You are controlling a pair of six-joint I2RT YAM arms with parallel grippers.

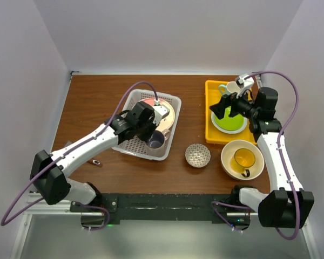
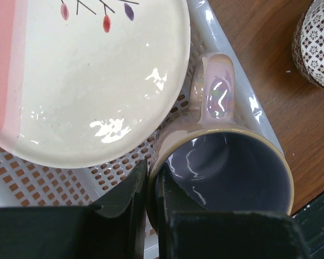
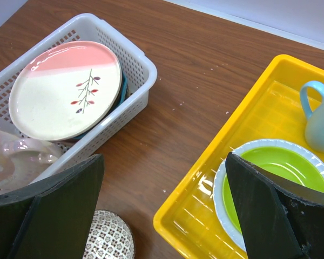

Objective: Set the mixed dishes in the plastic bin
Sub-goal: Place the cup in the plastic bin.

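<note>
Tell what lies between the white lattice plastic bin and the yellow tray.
Bare wooden tabletop separates bin and tray in the right wrist view; the small patterned bowl sits nearer the arms.

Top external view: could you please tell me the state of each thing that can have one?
Left gripper: shut on the beige mug at its rim.
Right gripper: open, empty.
Beige mug: upright in the plastic bin.
Pink-and-cream plate: face up in the plastic bin.
Yellow mug: inside the large cream bowl, outside the plastic bin.
Small patterned bowl: upright on the table.
</note>
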